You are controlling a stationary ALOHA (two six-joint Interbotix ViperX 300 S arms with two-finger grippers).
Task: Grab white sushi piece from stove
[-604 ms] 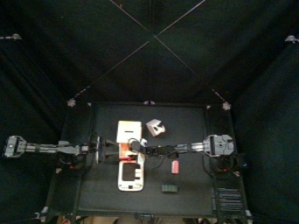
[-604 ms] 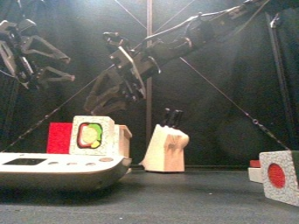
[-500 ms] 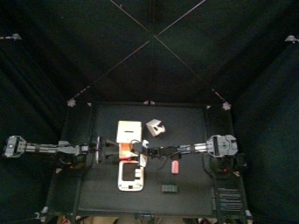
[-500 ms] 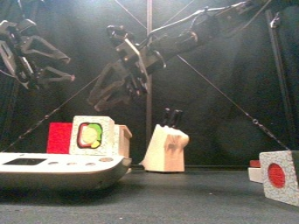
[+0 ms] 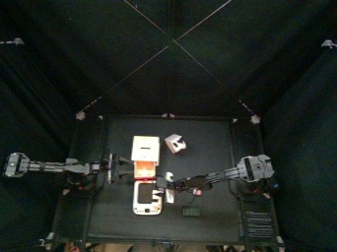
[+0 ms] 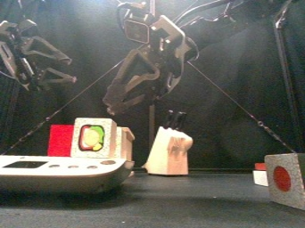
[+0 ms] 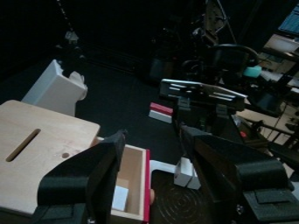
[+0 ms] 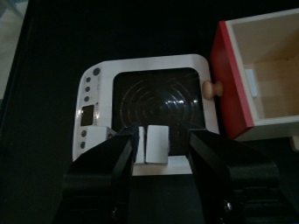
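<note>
Two arms show in the top view: the right arm (image 5: 211, 182) reaches in across the tabletop (image 5: 211, 133) to the stove (image 5: 146, 200), a white oblong panel near the front edge, while the left arm (image 5: 53, 166) rests at the left edge. A pale wooden box (image 5: 145, 148) and a knife block (image 5: 172, 144) stand behind the stove.

In the front view, the right end effector (image 6: 139, 89) hangs above the stove (image 6: 60, 171); a sushi-printed block (image 6: 93, 138) stands on it beside the knife block (image 6: 169, 150).

The left wrist view shows the left end effector (image 7: 158, 175) with its jaws apart, holding nothing, over the red-sided wooden box (image 7: 47, 157).

The right wrist view looks straight down on the stove (image 8: 100, 105). The white sushi piece (image 8: 152, 144) sits at the dark burner's edge, below the jaws of the right end effector (image 8: 155, 150), which stand wide apart, not touching it.
</note>
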